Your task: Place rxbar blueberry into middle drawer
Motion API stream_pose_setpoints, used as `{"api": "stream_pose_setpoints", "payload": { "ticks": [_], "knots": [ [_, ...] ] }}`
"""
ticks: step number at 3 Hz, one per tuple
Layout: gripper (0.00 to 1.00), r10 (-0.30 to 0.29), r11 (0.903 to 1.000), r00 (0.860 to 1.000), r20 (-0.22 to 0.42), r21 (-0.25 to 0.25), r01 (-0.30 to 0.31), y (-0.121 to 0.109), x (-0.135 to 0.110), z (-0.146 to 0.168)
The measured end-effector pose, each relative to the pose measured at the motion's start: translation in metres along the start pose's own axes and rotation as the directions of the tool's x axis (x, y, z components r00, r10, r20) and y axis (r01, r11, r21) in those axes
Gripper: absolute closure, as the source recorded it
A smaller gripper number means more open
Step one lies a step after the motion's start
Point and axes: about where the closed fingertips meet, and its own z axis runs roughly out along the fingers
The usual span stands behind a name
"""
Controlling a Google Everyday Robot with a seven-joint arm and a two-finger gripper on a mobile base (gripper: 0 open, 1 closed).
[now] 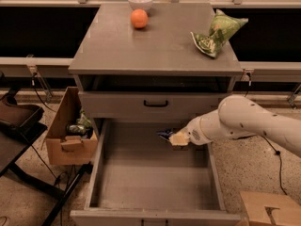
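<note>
Gripper (pixel 178 138) hangs over the back right part of the open drawer (pixel 96 166), just below the closed drawer front (pixel 117 106) with its dark handle (pixel 155 103). Its fingers are clamped on the rxbar (pixel 165 134), whose dark blue end sticks out to the left of the fingertips. The bar is held in the air above the drawer floor and does not touch it. The white arm (pixel 244 124) reaches in from the right, over the drawer's right wall.

On the worktop (pixel 155 46) an orange (pixel 139 19) sits near the back, just in front of a white bowl (pixel 140 1). A green chip bag (pixel 214 32) lies near the right edge, well apart from both.

On the floor, an open cardboard box (pixel 63 126) with small items inside stands just beside the cabinet's left side. Another cardboard box (pixel 268 208) shows at the lower right corner.
</note>
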Motion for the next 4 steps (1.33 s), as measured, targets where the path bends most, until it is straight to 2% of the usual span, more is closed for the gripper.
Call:
{"api": "stream_pose_setpoints", "payload": {
  "ticks": [1,2,3,4],
  "knots": [
    [1.0,-0.002,1.0,1.0,-0.029,-0.007,0.001,-0.002,0.006,0.025],
    [1.0,0.004,0.9995,0.996,-0.091,-0.032,-0.007,-0.005,0.036,0.07],
    [1.0,-0.02,0.9985,0.991,-0.132,-0.054,0.013,-0.002,0.072,0.113],
    [0.84,-0.03,0.9967,0.987,-0.156,-0.08,0.018,0.001,0.098,0.15]
  ]
}}
